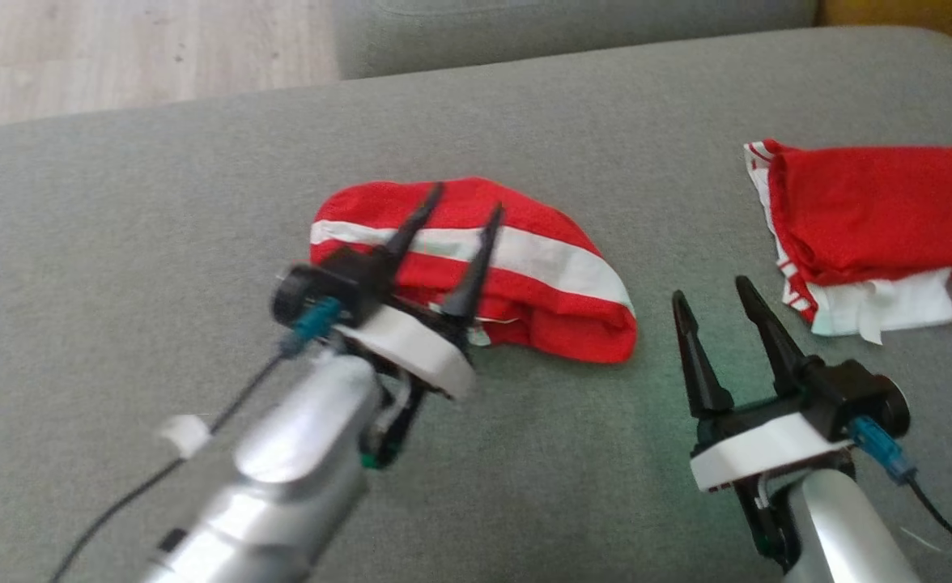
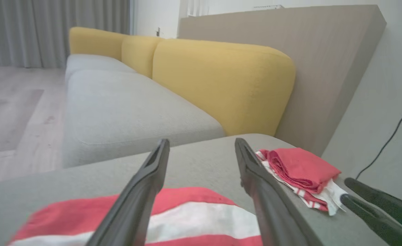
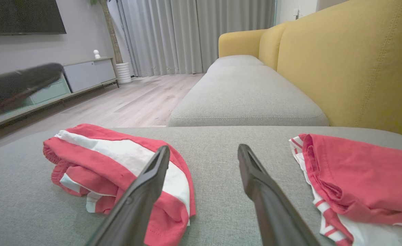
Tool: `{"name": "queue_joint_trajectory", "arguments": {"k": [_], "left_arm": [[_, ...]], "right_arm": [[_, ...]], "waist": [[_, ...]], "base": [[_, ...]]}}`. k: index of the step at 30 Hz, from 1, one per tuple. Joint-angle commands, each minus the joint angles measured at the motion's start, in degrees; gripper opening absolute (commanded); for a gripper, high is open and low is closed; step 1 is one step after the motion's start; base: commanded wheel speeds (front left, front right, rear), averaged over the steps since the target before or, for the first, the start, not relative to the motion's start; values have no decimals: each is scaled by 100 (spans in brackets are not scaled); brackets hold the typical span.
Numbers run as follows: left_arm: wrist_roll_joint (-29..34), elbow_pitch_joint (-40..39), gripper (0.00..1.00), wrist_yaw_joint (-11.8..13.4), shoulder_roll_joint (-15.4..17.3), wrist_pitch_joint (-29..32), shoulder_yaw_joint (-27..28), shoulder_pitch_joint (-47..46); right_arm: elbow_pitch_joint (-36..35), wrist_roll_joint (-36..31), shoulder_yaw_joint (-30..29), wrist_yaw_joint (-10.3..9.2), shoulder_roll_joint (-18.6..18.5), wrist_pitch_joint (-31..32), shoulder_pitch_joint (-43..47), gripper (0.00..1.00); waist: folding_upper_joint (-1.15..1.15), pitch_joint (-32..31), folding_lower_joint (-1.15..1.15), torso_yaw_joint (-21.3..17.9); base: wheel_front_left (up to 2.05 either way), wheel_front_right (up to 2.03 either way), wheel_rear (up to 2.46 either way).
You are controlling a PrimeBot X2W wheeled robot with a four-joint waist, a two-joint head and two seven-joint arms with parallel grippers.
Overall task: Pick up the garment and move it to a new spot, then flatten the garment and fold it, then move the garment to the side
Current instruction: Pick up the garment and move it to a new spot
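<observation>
A crumpled red garment [image 1: 524, 267] with a white stripe lies in the middle of the grey cushion [image 1: 120, 243]. My left gripper [image 1: 466, 201] hovers over its near-left part, open, with nothing between its fingers. In the left wrist view the garment [image 2: 194, 215] lies below the spread fingers of that gripper [image 2: 202, 141]. My right gripper [image 1: 711, 291] stands open to the right of the garment, above bare cushion. The right wrist view has the garment [image 3: 102, 153] to the left of that gripper [image 3: 203, 148].
A second, folded red and white garment [image 1: 873, 235] lies at the cushion's far right [image 3: 358, 171]. Beyond are another grey seat [image 3: 249, 92], a yellow backrest [image 3: 351, 61] and wooden floor [image 1: 120, 57]. The cushion's front edge is bare.
</observation>
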Motion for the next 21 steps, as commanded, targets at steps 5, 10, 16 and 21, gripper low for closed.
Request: {"name": "queue_joint_trajectory", "arguments": {"k": [5, 10, 16, 21], "left_arm": [[254, -583, 100, 138, 710, -69, 690, 142], [358, -1025, 100, 238, 1222, -69, 1320, 851], [578, -1482, 100, 195, 1332, -70, 1966, 1968], [777, -1780, 100, 101, 1011, -70, 2551, 2621]], "right_arm": [[-198, -87, -80, -5, -6, -62, 81, 100], [-227, -150, -158, -5, -6, -62, 205, 100], [-230, -154, -176, -5, -6, -62, 377, 100], [-173, -167, -182, -5, -6, -62, 453, 100]], "waist": [[0, -175, 0, 269], [0, -304, 0, 460], [0, -440, 0, 613], [0, -488, 0, 667]], "base": [[0, 0, 0], [0, 0, 0], [0, 0, 0], [0, 0, 0]]}}
